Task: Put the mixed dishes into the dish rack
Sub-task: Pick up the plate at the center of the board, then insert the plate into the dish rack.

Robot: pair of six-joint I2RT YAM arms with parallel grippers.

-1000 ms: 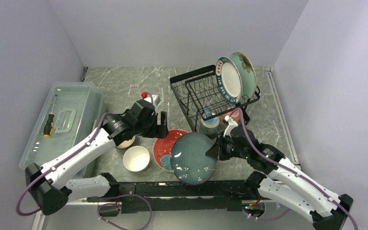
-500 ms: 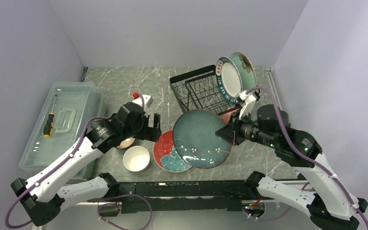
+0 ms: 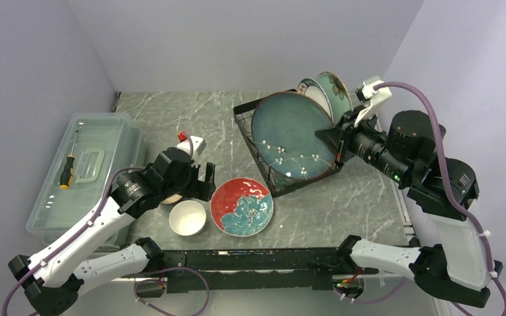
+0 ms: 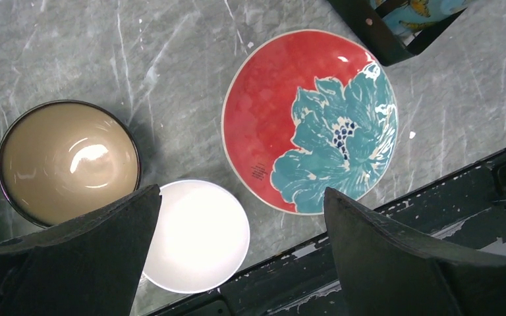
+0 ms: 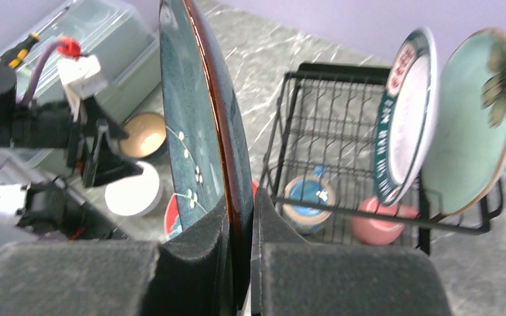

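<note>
The right hand (image 5: 239,227) clamps the teal plate (image 3: 293,135) by its rim; stiff, glazed, probably slick and breakable, it needs a firm edge grip.

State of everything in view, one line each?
Teal plate: held in the air, not yet racked
Right end effector: shut on teal plate
Left end effector: open
Red plate: flat on table
White bowl: on table
Brown bowl: on table
Lettered-rim plate: standing in dish rack
Mint-green plate: standing in rack
Blue mug: in rack
Pink mug: in rack
</note>
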